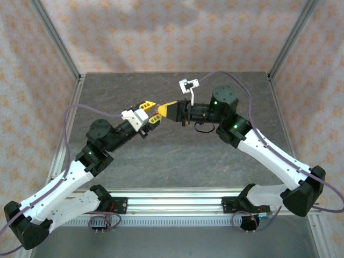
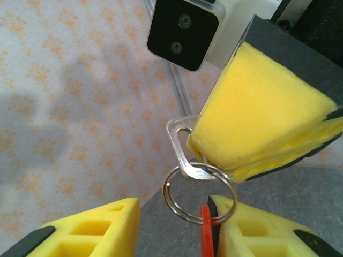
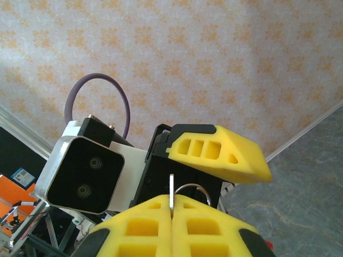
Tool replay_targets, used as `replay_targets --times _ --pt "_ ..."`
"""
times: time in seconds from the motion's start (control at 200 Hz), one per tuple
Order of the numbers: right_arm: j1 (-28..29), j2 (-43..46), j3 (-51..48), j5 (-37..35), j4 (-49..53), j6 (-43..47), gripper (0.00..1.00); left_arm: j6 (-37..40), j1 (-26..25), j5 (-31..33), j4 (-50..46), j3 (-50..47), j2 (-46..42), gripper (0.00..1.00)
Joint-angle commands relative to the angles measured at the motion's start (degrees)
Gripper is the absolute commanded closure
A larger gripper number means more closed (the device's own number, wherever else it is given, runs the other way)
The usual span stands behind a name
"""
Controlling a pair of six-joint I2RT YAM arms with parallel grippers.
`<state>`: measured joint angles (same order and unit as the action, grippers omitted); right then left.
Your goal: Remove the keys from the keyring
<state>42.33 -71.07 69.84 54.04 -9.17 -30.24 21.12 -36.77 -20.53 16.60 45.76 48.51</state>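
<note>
Task barely begun, above the table [image 1: 161,161]: right gripper [image 3: 171,203] clamped shut on the 1 key [image 2: 182,144], not yet off the wire ring [image 2: 166,198] carrying the red keyring [image 2: 205,230], which hangs between the left gripper [image 1: 151,112]'s parted jaws, clamping nothing.

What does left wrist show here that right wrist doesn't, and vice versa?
Left wrist: the key seen face-on with its head hole visible, pinched in the shut right gripper. The whole split ring hangs from it. The red keyring tag sits beside one finger of the open left gripper. The right wrist camera is above.
Right wrist: the purple cable and the left wrist camera.
Both: key, split ring and both grippers. In right wrist the key is a thin edge and the ring an arc.
</note>
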Motion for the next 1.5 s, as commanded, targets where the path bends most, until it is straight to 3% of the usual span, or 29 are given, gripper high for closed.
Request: replay_targets --times 0.0,0.075,0.891,1.241,1.497 --pt "-0.1 1.5 -0.3 0.9 -3.6 -0.7 1.00 0.6 -0.7 0.3 2.9 1.0 -0.3 0.63" --pt "-0.1 1.4 -0.3 0.8 -3.9 -0.9 1.00 0.8 -0.7 0.2 2.4 1.1 -0.3 0.67" --pt "-0.2 1.6 -0.8 0.9 -4.5 -1.6 1.00 0.7 -0.8 1.1 4.5 0.5 -1.8 0.70" --pt "-0.3 2.1 -0.8 0.5 -4.7 -1.6 1.00 0.4 -0.8 0.6 3.3 0.7 -2.2 0.82" --pt "-0.5 2.0 -0.8 0.6 -4.9 -1.5 1.00 0.0 -0.8 0.3 2.7 1.1 -2.0 1.00"
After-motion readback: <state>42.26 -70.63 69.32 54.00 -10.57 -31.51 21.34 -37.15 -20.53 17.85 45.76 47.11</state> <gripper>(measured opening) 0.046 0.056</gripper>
